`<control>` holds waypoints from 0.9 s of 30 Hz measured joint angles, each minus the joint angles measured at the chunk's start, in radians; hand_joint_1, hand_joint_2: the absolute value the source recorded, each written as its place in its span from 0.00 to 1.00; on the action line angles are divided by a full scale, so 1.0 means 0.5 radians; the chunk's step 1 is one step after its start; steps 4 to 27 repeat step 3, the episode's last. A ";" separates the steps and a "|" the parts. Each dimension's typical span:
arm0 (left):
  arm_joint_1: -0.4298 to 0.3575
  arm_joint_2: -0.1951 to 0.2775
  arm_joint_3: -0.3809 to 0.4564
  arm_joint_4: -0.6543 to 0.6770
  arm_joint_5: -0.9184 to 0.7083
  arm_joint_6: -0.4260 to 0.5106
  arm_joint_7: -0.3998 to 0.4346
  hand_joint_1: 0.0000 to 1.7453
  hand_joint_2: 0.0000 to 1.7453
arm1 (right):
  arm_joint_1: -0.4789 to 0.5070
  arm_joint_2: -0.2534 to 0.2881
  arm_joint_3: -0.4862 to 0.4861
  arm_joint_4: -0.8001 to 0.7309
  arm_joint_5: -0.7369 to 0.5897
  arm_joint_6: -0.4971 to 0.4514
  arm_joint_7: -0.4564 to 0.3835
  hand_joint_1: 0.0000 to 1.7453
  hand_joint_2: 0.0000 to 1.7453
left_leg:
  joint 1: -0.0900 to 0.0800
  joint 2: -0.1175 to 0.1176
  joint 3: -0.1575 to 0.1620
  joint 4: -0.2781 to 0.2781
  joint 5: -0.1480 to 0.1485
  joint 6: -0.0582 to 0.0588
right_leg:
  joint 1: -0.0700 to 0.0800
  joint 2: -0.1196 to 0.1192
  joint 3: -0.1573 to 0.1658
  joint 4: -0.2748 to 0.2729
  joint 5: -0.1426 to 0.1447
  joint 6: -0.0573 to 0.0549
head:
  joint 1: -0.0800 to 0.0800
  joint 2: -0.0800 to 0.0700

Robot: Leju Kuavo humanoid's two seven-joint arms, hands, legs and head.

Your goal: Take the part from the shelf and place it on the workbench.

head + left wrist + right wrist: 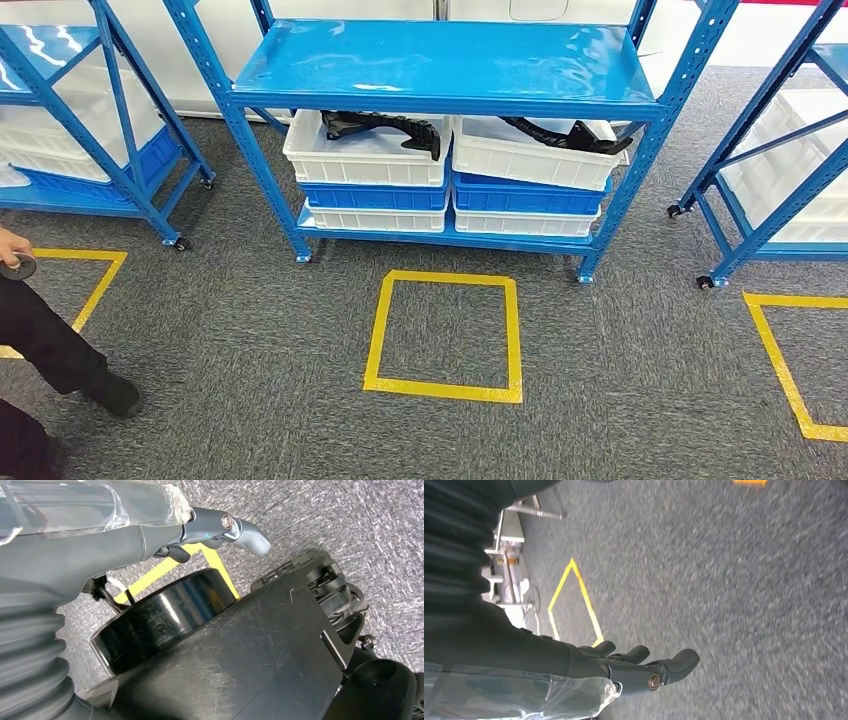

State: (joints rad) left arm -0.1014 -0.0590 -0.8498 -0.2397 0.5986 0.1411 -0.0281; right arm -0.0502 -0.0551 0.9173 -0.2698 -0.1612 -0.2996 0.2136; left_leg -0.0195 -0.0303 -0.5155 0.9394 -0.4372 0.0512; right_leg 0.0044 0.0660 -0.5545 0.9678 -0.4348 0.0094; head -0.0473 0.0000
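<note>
the shelf (445, 70) is glossy bright blue, frame and boards alike. on its lower level, white bins (365, 155) sit stacked on blue bins (375, 195), with white ones again beneath. the parts (385, 128) lying in the top bins are black. the floor (250, 350) is grey speckled carpet, marked with squares of yellow tape (445, 335). a person's trouser leg and shoe (60, 350) are black. the left robot hand (240, 532) is grey with silver metal; the right robot hand (644, 667) is dark grey.
</note>
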 joint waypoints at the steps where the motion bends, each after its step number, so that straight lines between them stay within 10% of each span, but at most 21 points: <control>1: 0.007 0.001 0.040 -0.005 -0.036 -0.008 0.000 0.00 1.00 | 0.012 0.003 -0.039 -0.002 0.010 0.019 -0.014 0.00 1.00 | 0.000 0.000 0.000 0.000 0.000 0.000 | 0.000 0.000 0.000 0.000 0.000 0.000 | 0.000 0.000; 27: 0.018 0.002 0.101 -0.013 -0.090 -0.020 0.002 0.00 1.00 | 0.029 0.007 -0.099 -0.005 0.025 0.046 -0.034 0.00 1.00 | 0.000 0.000 0.000 0.000 0.000 0.000 | 0.000 0.000 0.000 0.000 0.000 0.000 | 0.000 0.000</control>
